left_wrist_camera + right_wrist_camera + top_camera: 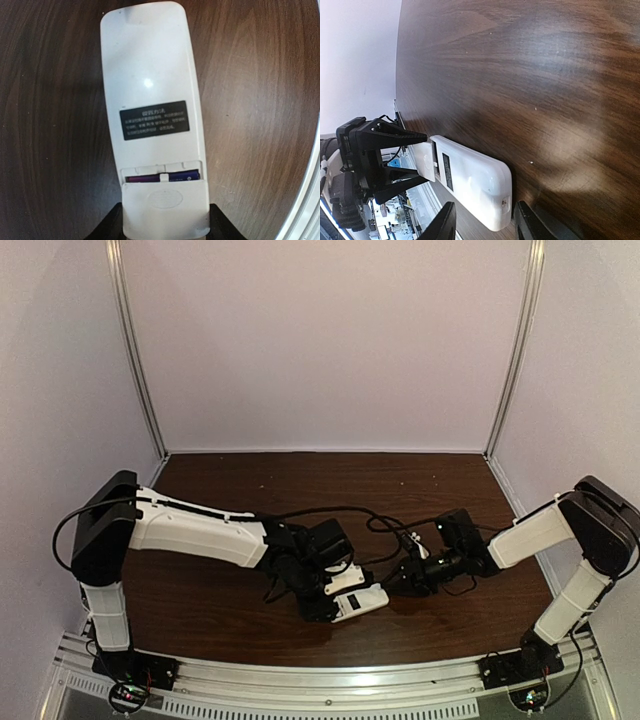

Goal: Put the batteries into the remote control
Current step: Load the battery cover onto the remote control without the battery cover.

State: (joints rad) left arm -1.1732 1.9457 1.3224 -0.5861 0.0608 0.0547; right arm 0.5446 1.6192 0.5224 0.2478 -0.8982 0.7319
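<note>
Three white walls (320, 340), wood table (300, 490), left hand (420, 159) gripping remote control (150, 100), right hand (485, 222) parted

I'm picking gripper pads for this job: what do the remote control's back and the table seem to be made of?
The remote control looks like smooth, semi-gloss white plastic, given the soft light spot on its back. The table shows dark brown wood grain with a slight sheen; solid wood, veneer or laminate cannot be told.

White remote control (150, 65) with black label (154, 120), purple-blue batteries (162, 176), on dark brown wood-grain table (50, 125).
</note>
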